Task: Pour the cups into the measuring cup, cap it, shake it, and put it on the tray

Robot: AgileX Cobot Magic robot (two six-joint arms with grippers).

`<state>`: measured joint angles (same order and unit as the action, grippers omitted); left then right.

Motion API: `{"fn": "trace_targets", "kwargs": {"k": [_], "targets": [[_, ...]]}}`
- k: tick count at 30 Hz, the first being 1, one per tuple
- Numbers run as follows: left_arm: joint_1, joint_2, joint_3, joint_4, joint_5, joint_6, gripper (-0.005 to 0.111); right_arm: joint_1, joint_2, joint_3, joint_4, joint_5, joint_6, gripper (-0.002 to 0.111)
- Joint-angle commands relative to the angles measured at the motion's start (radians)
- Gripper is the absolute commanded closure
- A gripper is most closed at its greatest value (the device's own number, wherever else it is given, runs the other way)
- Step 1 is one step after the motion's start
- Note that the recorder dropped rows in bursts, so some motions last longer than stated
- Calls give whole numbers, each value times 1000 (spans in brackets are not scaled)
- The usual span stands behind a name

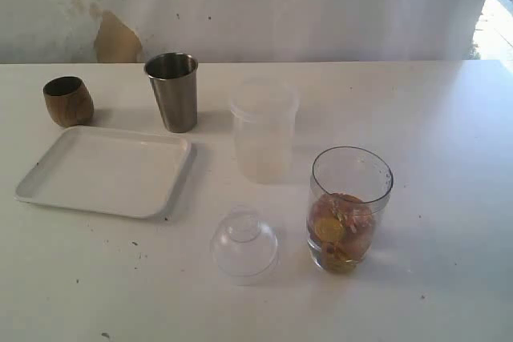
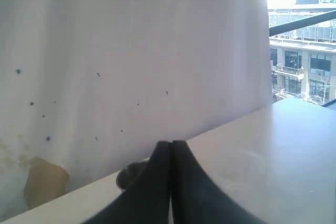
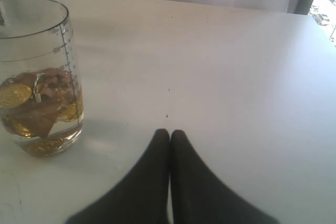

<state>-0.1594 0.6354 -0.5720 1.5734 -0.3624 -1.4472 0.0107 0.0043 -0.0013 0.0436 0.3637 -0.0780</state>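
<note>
On the table (image 1: 449,198), taking the exterior view as our clock face, the tray (image 1: 104,170) lies at 9 o'clock with its whole rim in sight. The measuring cup (image 1: 350,207) stands upright and uncapped at 4 o'clock, off the tray and well apart from it. Its lower part holds gold coins (image 1: 329,228) and brownish pieces that we cannot name more exactly. In the right wrist view one side of it is cut off by the picture's edge.

The frosted cup (image 1: 263,130) stands just off centre toward 12 o'clock, and its milky wall hides whatever it holds. The tumbler (image 1: 172,91) at 11 o'clock and the wooden cup (image 1: 67,101) at 10 o'clock are both upright. Their insides are too dark for us to read. The lid (image 1: 244,244) rests at 6 o'clock, and we cannot tell which way up.

The right gripper (image 3: 169,131) is pressed together on nothing, over bare table near the measuring cup. The left gripper (image 2: 171,142) is likewise pressed together on nothing. It half hides a dark rim (image 2: 131,174) that we cannot identify.
</note>
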Motion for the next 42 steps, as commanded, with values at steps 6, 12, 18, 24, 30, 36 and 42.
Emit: {"fn": "trace_targets", "kwargs": {"k": [6,12,18,24,30,36,42], "targets": [[-3,-139,46,79,-11,-39,107,0,-4,1,-2,-13,3,108],[-3,-139,46,79,-9,-39,107,0,-4,1,-2,-13,3,108],[-3,-139,46,79,-9,-39,107,0,-4,1,-2,-13,3,108],[-3,-139,72,79,20,-37,107,0,-4,1,-2,-13,3,108],[-3,-148,145,-80,51,70,107,0,-4,1,-2,-13,3,108],[-3,-208,258,-1077,56,787,107,0,-4,1,-2,-13,3,108],[-3,-304,285,-1335,306,1034,107,0,-4,1,-2,-13,3,108]]}}
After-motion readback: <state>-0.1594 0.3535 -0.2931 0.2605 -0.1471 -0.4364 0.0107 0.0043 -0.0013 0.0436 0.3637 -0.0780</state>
